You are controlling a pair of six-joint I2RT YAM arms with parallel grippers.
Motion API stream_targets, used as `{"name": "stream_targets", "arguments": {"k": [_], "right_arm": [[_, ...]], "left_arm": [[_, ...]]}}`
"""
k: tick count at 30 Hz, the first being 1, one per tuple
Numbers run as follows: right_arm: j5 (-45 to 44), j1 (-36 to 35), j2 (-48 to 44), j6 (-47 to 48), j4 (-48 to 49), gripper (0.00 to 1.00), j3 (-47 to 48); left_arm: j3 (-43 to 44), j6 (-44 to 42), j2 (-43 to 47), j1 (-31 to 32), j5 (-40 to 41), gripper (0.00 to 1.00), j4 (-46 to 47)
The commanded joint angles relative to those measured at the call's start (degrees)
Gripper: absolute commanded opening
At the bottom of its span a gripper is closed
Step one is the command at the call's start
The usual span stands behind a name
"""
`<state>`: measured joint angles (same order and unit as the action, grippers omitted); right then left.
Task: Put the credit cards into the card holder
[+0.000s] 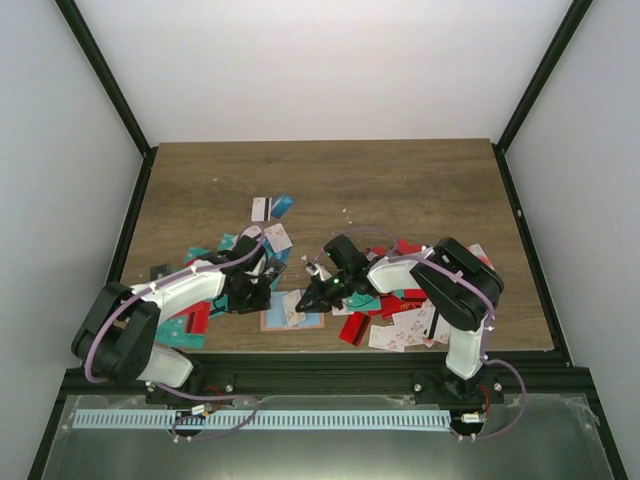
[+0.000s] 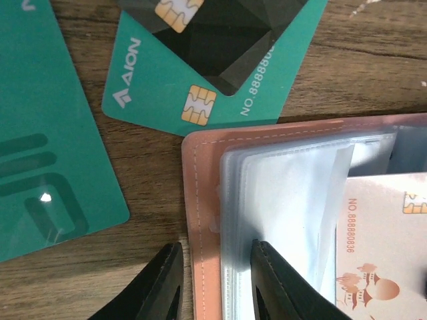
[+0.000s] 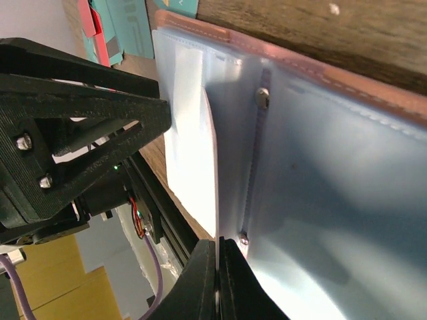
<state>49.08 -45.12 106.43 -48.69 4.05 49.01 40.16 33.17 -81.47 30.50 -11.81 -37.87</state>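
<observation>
Down at the six o'clock edge of the brown wooden desk (image 1: 400, 180), the salmon-pink folding card holder (image 1: 292, 312) with clear plastic sleeves lies open and flat between the two arms.

The left gripper (image 2: 215, 250) is at the holder's nine o'clock side with its black fingers partly apart. They straddle the stitched pink border, one finger over bare wood just beside the cover and the other over the sleeves. Whether either finger presses on the holder cannot be told.

The right gripper (image 3: 218, 243) is at the three o'clock side. Its fingers are pressed together with only a hairline between them, and the tips are at the edge of a white card with red marks. Whether that card is caught between them cannot be told.

Inside the holder, at three o'clock of the left fingers, sits the white plastic card with red marks (image 2: 387, 247) and a gold chip. Just past the holder at twelve o'clock in the left wrist view lies a teal card lettered AION (image 2: 143, 93), overlapped by a dark-faced card (image 2: 227, 40). Another teal card with raised bars (image 2: 47, 147) lies at nine o'clock.

Loose credit cards (image 1: 400, 310) are scattered around the holder. Red and white ones are heaped at three to four o'clock, teal and red ones lie at nine o'clock, and a few sit apart at twelve o'clock.
</observation>
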Motion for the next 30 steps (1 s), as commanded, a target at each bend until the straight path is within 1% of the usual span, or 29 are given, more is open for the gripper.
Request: {"name": "stream_targets", "arguments": {"k": [1, 11, 21, 30], "right_arm": [[0.6, -0.5, 1.5, -0.9, 2.5, 0.01, 1.5], [-0.3, -0.6, 2.3, -3.6, 8.8, 0.01, 0.6], [-0.2, -1.2, 3.7, -6.0, 15.3, 0.01, -2.0], [-0.6, -2.3, 3.7, -8.1, 18.8, 0.01, -4.4]], "left_arm": [[-1.2, -0.1, -0.8, -0.1, -1.7, 0.29, 1.3], [-1.9, 0.1, -1.0, -0.1, -3.4, 0.24, 1.9], [-2.8, 1.5, -0.2, -0.1, -4.9, 0.23, 2.6], [-3.7, 3.2, 0.5, -0.1, -5.5, 0.22, 3.8]]}}
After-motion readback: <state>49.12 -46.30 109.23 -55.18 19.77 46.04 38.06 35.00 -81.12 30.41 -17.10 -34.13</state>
